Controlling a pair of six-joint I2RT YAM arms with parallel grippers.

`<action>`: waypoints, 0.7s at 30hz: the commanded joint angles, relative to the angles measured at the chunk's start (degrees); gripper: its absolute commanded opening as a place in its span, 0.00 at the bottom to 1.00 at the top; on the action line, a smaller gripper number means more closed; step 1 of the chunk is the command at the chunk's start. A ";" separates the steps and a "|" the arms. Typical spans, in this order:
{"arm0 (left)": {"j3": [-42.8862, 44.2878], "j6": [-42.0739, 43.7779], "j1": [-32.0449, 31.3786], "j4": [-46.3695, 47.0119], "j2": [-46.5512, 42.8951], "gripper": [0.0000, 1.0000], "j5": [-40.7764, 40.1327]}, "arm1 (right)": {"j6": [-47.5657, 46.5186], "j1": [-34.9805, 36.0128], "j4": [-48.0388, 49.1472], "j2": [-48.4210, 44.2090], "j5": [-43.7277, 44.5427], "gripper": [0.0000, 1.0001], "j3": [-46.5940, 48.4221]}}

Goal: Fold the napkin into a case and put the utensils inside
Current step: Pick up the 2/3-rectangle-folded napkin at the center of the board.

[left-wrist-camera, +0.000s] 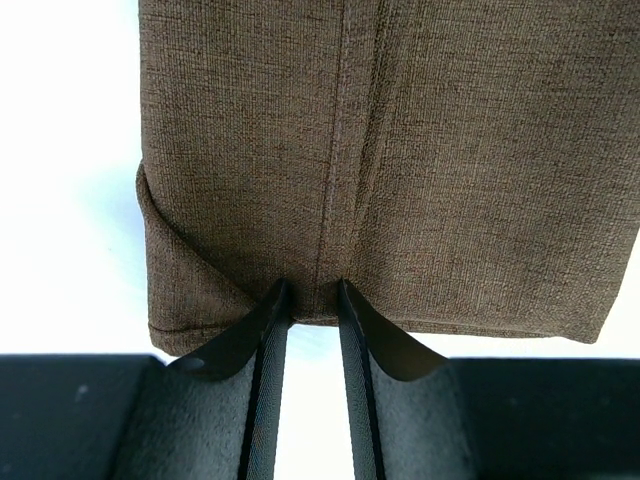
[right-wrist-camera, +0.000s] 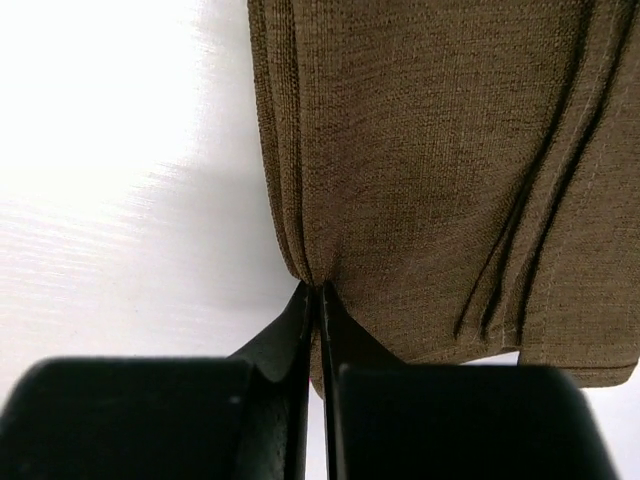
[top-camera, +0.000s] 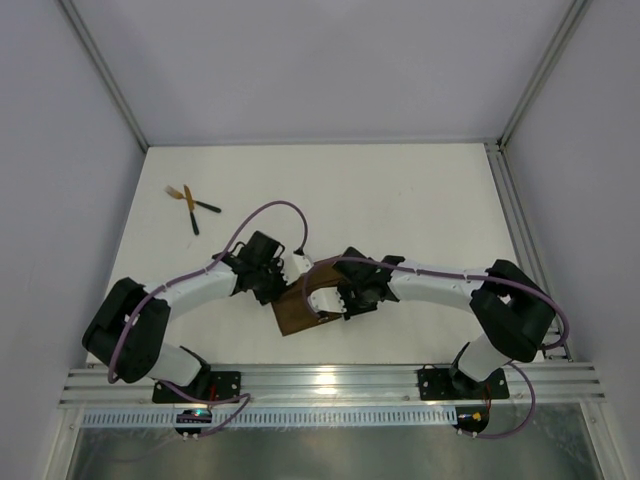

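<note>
Coarse-weave brown napkin [left-wrist-camera: 450, 150], layered oblong

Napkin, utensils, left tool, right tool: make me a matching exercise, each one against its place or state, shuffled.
1 napkin
2 utensils
3 left tool
4 right tool

A far left, lying alone, untouched
B jaws tight together, pinching bunched folds
C jaws a little apart, cloth edge between them
D brown, folded, at the near middle

Pairs: 1-D, 2-A, 3-C, 4-B
</note>
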 commanded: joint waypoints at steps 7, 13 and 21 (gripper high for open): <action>-1.29 3.53 -0.26 -5.90 -4.53 0.33 2.54 | 2.94 -0.48 -8.90 0.53 -9.83 0.03 2.53; -0.59 5.38 -0.26 -9.07 -9.37 0.51 3.59 | 3.03 -2.94 -10.84 3.08 -13.70 0.03 4.11; 0.55 7.23 -0.34 -13.63 -13.68 0.59 8.42 | 3.29 -3.21 -9.26 2.55 -15.37 0.03 4.03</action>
